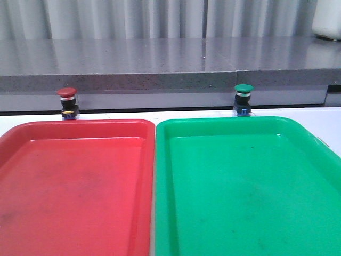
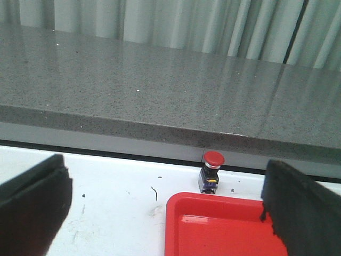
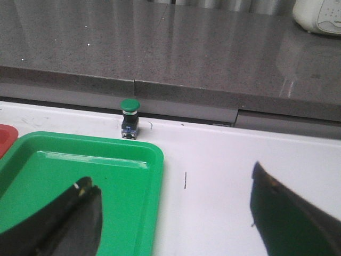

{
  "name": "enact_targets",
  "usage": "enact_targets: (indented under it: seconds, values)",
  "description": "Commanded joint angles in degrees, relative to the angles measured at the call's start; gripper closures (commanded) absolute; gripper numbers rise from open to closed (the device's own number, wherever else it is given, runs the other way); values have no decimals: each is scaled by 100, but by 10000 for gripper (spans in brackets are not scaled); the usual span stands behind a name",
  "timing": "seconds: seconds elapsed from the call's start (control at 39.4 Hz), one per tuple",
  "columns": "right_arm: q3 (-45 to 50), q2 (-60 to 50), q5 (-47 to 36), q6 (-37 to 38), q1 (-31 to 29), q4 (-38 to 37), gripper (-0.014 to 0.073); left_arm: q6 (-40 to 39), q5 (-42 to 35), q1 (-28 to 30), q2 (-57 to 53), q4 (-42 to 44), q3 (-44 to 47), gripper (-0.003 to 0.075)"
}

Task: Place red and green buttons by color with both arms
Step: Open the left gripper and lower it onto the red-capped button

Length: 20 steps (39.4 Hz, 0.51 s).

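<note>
Upright on the table just behind matching trays, red button (image 1: 67,102) and green button (image 1: 243,98): likely light, rigid, top-heavy, best pinched at the black body; left end effector (image 2: 160,213) and right end effector (image 3: 176,213) both spread apart, empty.

Grey stone ledge (image 1: 160,66), white appliance (image 3: 319,16), pleated curtain (image 1: 160,16)

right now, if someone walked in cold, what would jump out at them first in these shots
Two big trays fill the front view side by side: a red tray on the left and a green tray on the right. Just beyond each tray's far edge stands a matching switch, the red button behind the red one and the green button behind the green one, both upright on the white table.
</note>
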Motion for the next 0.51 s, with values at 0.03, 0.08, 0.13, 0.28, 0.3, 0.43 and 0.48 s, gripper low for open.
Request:
enact_targets:
  seconds: [0.03, 0.08, 0.13, 0.28, 0.3, 0.43, 0.48]
  values:
    - [-207, 93, -418, -11, -23, -14, 6, -23, -410, -4, 73, -8, -229, 29]
    - [-207, 93, -418, -11, -23, -14, 6, -23, -410, -4, 73, -8, -229, 29]
    - [-207, 93, -418, -11, -23, -14, 6, -23, -410, -4, 73, -8, -229, 29]
    - [-207, 93, -418, -11, -23, -14, 6, -23, -410, -4, 73, -96, -229, 29]
    - [-207, 93, -418, -11, -23, -14, 6, -23, -425, -4, 73, -106, -229, 29]
    - [-207, 93, -418, -11, -23, -14, 6, -23, -435, -4, 76, -106, -229, 29]
    - [-207, 93, -418, -11, -23, -14, 6, -23, -504, -4, 107, -106, -229, 29]
